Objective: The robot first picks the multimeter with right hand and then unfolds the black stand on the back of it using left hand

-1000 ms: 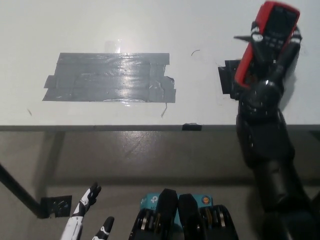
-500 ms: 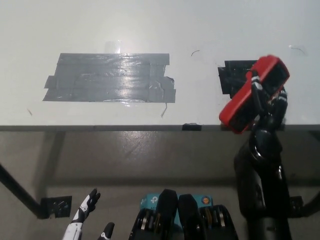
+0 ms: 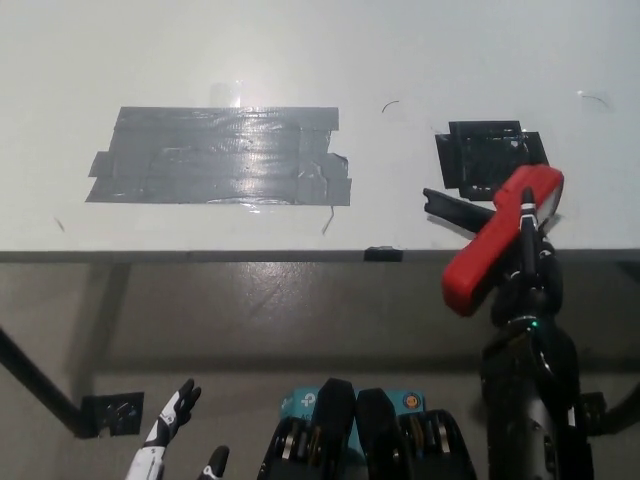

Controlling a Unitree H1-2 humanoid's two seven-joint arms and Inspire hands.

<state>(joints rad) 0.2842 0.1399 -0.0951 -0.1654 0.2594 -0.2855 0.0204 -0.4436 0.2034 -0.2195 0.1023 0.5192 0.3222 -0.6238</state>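
Multimeter (image 3: pixel 497 240) at four o'clock, clasped in right hand (image 3: pixel 528 285), hanging past the table (image 3: pixel 400 60) edge. Left hand (image 3: pixel 170 425), fingers spread and empty, low at seven o'clock. Risk, I judge: a right-hand push on the stand could twist it loose. Open floor between the hands.

Multimeter (image 3: pixel 497 243) at table (image 3: pixel 300 50) edge, right of tape (image 3: pixel 220 155)
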